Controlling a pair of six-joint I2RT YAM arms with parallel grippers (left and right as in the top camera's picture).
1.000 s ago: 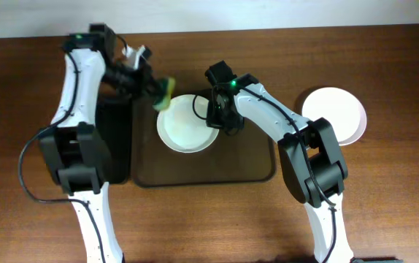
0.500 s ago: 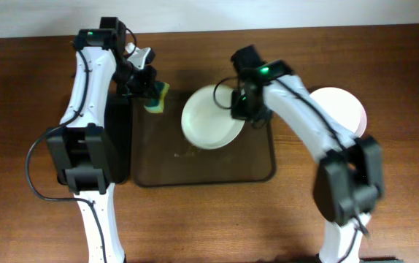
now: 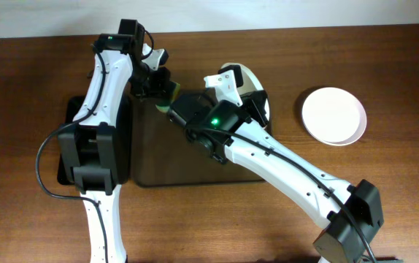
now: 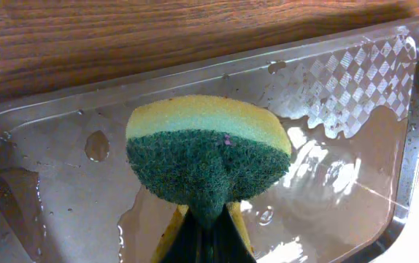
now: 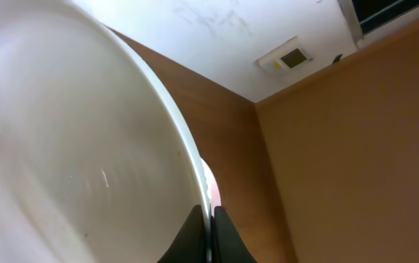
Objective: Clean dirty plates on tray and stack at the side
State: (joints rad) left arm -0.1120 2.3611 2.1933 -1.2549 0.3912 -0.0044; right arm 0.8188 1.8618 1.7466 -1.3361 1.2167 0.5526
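Observation:
My right gripper (image 5: 211, 213) is shut on the rim of a white plate (image 5: 71, 146) and holds it tilted, high above the tray (image 3: 195, 164). In the overhead view this plate (image 3: 247, 75) shows partly behind my raised right arm. My left gripper (image 4: 208, 223) is shut on a yellow and green sponge (image 4: 206, 150) and holds it over the wet back left corner of the tray (image 4: 49, 183). The sponge also shows in the overhead view (image 3: 166, 91). Another white plate (image 3: 333, 115) lies on the table to the right. I cannot tell if it is a stack.
A black bin (image 3: 69, 146) stands left of the tray, mostly behind my left arm. My right arm (image 3: 268, 157) crosses over the tray from the front right. The table is brown wood. Water drops and puddles lie on the tray.
My right arm has lifted the plate off the tray, up toward the camera and to the right. My left gripper has turned a little with the sponge.

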